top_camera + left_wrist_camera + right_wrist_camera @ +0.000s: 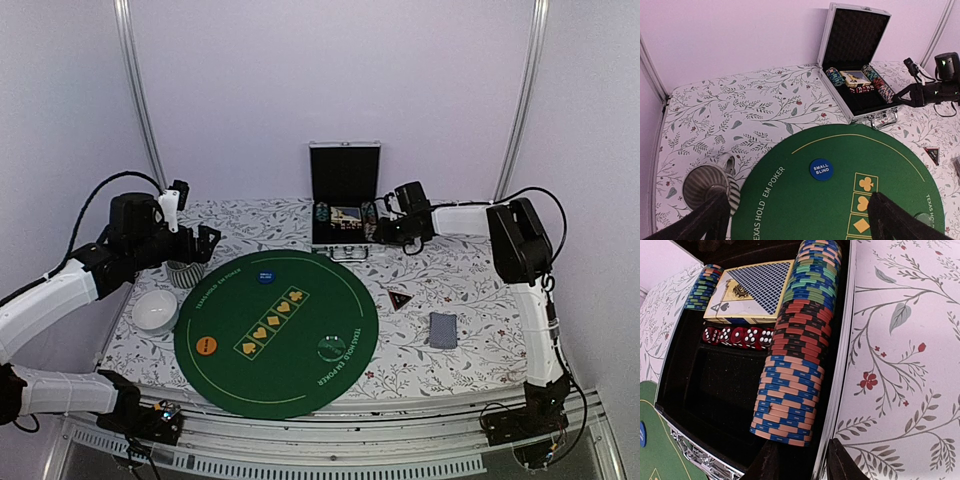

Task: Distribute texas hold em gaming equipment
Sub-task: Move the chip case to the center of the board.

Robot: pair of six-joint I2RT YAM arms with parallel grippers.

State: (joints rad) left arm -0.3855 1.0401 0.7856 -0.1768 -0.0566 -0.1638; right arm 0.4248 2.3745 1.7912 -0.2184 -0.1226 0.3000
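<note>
Now the green mat (290, 330) lies in the middle, the open case (344, 175) behind it. My left hand (800, 215) hangs wide open over the mat's edge. My right hand (802, 462) is at the chip row (795, 355) in the case; I cannot tell if it pinches.

The case (841, 101) stands open, its upright lid (855, 37) barring any reach from behind. Inside, a long chip row (800, 340) lies tight against the right wall, dice (737, 335) and a card box (752, 290) fill the back, and only the dark front-left floor is bare. The striped cup (185, 272) and white bowl (155, 310) hem the left edge of the green mat (300, 370); its middle lies open
</note>
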